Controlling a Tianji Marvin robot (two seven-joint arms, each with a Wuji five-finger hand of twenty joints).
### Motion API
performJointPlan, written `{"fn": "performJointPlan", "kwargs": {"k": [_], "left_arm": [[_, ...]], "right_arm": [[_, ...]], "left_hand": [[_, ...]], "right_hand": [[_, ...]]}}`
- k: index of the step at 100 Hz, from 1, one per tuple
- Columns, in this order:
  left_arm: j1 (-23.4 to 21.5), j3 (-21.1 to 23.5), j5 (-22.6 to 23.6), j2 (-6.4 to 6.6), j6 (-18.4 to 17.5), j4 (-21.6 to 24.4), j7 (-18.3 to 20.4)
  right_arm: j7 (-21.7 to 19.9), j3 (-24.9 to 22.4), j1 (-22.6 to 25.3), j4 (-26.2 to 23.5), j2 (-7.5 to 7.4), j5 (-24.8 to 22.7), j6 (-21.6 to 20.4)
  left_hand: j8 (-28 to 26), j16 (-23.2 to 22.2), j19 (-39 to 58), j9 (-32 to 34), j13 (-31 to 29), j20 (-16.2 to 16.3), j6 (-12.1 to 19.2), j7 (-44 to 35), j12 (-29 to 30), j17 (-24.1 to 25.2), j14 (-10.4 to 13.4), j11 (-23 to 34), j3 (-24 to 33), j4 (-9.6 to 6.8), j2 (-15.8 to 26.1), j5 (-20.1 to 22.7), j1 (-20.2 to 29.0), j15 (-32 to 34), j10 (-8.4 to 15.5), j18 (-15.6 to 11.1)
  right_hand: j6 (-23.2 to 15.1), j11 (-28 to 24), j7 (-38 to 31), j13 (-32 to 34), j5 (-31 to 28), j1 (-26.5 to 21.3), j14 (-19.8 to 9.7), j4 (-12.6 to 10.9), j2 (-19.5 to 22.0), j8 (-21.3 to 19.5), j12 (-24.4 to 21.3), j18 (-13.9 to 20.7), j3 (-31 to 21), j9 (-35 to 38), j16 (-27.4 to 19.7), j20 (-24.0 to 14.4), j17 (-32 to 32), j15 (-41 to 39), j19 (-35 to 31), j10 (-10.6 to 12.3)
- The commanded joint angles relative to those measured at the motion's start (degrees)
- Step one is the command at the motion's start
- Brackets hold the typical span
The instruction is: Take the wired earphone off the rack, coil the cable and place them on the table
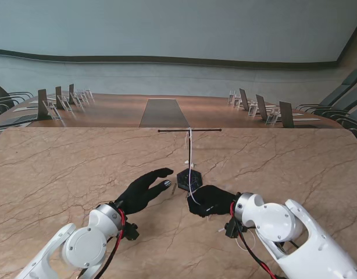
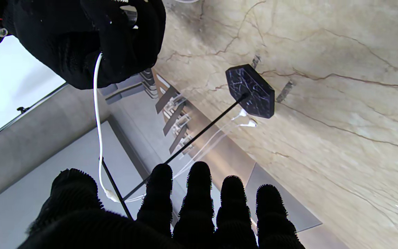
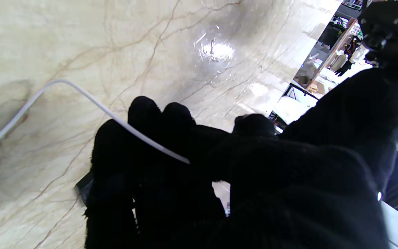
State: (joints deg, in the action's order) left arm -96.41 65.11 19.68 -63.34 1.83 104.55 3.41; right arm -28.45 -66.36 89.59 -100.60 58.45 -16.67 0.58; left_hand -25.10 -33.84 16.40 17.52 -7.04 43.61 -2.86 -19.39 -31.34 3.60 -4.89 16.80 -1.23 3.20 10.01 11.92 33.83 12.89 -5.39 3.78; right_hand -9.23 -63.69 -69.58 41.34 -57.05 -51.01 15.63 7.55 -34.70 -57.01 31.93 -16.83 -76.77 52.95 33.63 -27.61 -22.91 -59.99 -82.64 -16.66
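Your right hand (image 1: 210, 200) has its fingers (image 3: 143, 114) curled around the earphone cable (image 1: 190, 168), just beside the rack (image 1: 189, 174) base, so the cable can be drawn off. The earphone cable hangs from the rack's crossbar. Your left hand (image 1: 142, 190), fingers spread and holding nothing, waits near the base on the table (image 1: 62, 168).

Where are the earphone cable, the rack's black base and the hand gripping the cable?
earphone cable (image 2: 96, 114): left wrist view, mid-span of the white wire.
rack base (image 2: 250, 90): left wrist view, its top face.
right hand (image 1: 210, 200): stand view, back of the glove.
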Motion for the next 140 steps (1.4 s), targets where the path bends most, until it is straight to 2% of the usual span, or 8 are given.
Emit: {"fn": "performJointPlan", "kwargs": {"k": [1,10,21,68,104,117,122,140], "left_arm": [[0.5,-0.6,-0.3,-0.67,0.4,-0.2,0.0],[1.6,-1.7,-1.2,-0.92,0.3,-0.9,-0.4],[3.1,-2.9,-2.6,-1.25,0.3,-1.7,-0.9],[10.2,-8.8,-7.7,-3.08,1.9,-5.8,-3.2],[15.1,-12.5,-10.5,-4.48,2.2,-9.4,-4.6],[16.2,-13.1,-10.6,-5.16,1.5,-10.9,-6.4],[16.6,-13.4,-10.5,-5.42,1.2,-11.3,-7.2],[17.7,-13.5,-10.1,-5.55,1.6,-11.8,-7.3]], "right_arm": [[-0.3,0.3,1.0,-0.4,-0.03,-0.2,0.4],[-0.4,0.3,1.4,-0.6,-0.09,-0.5,0.6],[-0.9,0.4,1.8,-1.0,-0.25,-0.8,1.2],[-3.2,2.6,1.6,-0.4,-0.89,-1.2,2.2],[-3.4,3.2,3.0,-0.7,-1.04,-0.9,3.6],[-4.2,3.1,3.3,-0.9,-1.24,-1.1,3.8],[-4.2,3.1,3.5,-1.0,-1.24,-1.1,3.8],[-4.3,2.7,4.1,-1.5,-1.26,-1.2,4.5]], "left_hand": [[-0.8,-4.6,3.3,-0.5,0.3,5.2,1.1,-1.9,-2.6,0.0,-0.7,2.6,-1.2,-0.10,3.2,-0.6,0.9,3.4,-0.8,-2.6],[-1.3,-11.7,4.3,-0.7,1.8,7.0,0.7,-2.6,-5.6,1.0,-1.4,4.4,-1.3,0.06,3.4,-0.5,1.3,9.6,-1.6,-3.7],[-1.7,-16.3,6.7,-0.5,3.1,8.7,0.3,-3.2,-7.2,1.0,-2.7,5.4,-1.3,0.12,3.5,-0.5,0.5,16.1,-2.0,-3.7],[-1.2,-17.4,15.4,2.3,0.8,10.2,-5.6,-4.5,-10.0,0.1,-5.8,8.6,-1.5,0.65,5.1,-2.5,-0.5,22.1,-5.2,-0.5],[-1.8,-17.5,17.4,2.2,0.3,7.9,-5.0,-6.6,-11.2,0.2,-5.0,10.2,-1.4,0.60,4.9,-3.5,0.5,22.6,-4.2,-0.4],[-2.6,-17.1,17.0,1.9,0.4,6.4,-1.7,-8.3,-11.5,0.3,-3.8,10.9,-1.0,0.41,4.0,-3.1,2.8,22.2,-2.5,-0.5],[-2.9,-17.2,19.5,2.7,-0.4,7.4,-1.5,-9.0,-11.6,0.2,-4.3,11.3,-0.8,0.35,3.5,-2.5,4.7,22.6,-2.8,0.2],[-4.1,-17.1,21.2,2.6,-0.7,5.9,-2.2,-11.1,-11.6,0.1,-4.0,12.3,-1.0,0.14,3.2,-3.0,8.1,23.1,-2.2,0.0]], "right_hand": [[-2.1,-5.5,-3.1,3.3,-1.9,-3.2,1.8,1.9,-3.9,-1.1,2.0,2.1,-3.2,1.2,0.2,-0.8,0.7,-3.6,-3.4,-4.2],[-2.1,-5.5,-3.1,3.3,-1.9,-3.2,1.9,1.9,-3.9,-1.1,2.0,2.1,-3.2,1.3,0.1,-0.7,0.7,-3.7,-3.6,-4.3],[-2.2,-5.6,-3.2,3.3,-1.8,-3.2,2.1,1.8,-4.0,-1.0,2.0,2.0,-3.3,1.3,0.0,-0.7,0.7,-3.9,-3.7,-4.3],[-2.4,-5.8,-3.3,3.3,-1.5,-3.2,2.3,1.7,-4.2,-0.8,1.8,2.0,-3.5,1.4,-0.4,-0.4,0.8,-4.5,-4.3,-4.5],[-2.5,-6.1,-3.4,3.2,-1.3,-3.2,2.5,1.7,-4.3,-0.4,1.6,1.9,-3.6,1.4,-0.7,-0.1,0.9,-5.0,-4.9,-4.7],[-2.6,-6.2,-3.5,3.2,-1.2,-3.1,2.5,1.7,-4.4,-0.3,1.6,2.0,-3.7,1.4,-0.7,0.0,1.0,-5.1,-5.0,-4.8],[-2.6,-6.2,-3.5,3.2,-1.1,-3.1,2.5,1.7,-4.4,-0.2,1.6,2.0,-3.7,1.4,-0.7,0.0,1.0,-5.1,-5.0,-4.8],[-2.6,-6.2,-3.5,3.1,-1.1,-3.1,2.6,1.6,-4.3,-0.1,1.5,2.0,-3.7,1.4,-0.8,0.1,1.1,-5.2,-5.2,-4.9]]}}
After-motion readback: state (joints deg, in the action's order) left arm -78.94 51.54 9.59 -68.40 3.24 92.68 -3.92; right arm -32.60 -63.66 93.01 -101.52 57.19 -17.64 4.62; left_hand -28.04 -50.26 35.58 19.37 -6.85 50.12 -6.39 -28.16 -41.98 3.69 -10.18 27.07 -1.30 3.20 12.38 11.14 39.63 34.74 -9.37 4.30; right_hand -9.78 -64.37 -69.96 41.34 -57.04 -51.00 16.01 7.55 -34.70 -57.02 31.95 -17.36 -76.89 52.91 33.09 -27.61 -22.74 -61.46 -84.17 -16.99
